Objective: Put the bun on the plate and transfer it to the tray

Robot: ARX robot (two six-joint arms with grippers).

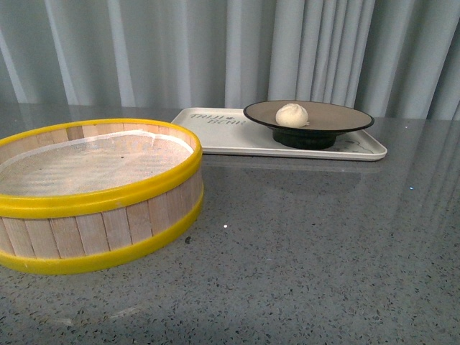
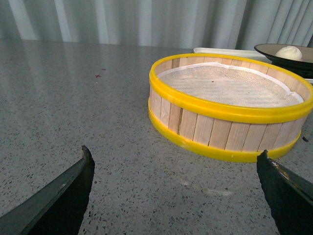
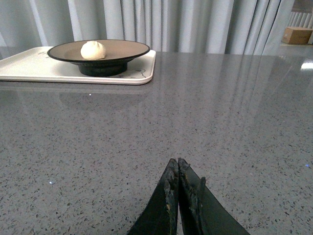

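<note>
The bun [image 1: 292,114] is lying on the plate [image 1: 338,118], which is resting on the tray [image 1: 223,136] toward the bench's far edge. The left pincer [image 2: 173,188] is spread, the right pincer [image 3: 178,188] pressed together, both empty. Both steps are judged complete; only withdrawal is being called for.

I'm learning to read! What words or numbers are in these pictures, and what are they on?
Dark printed lettering in two lines on the tray, left of the plate: too blurred to read for sure.
A small dark drawing on the tray's near edge under the plate: not words.
The steamer basket, bun and table: no text.
</note>
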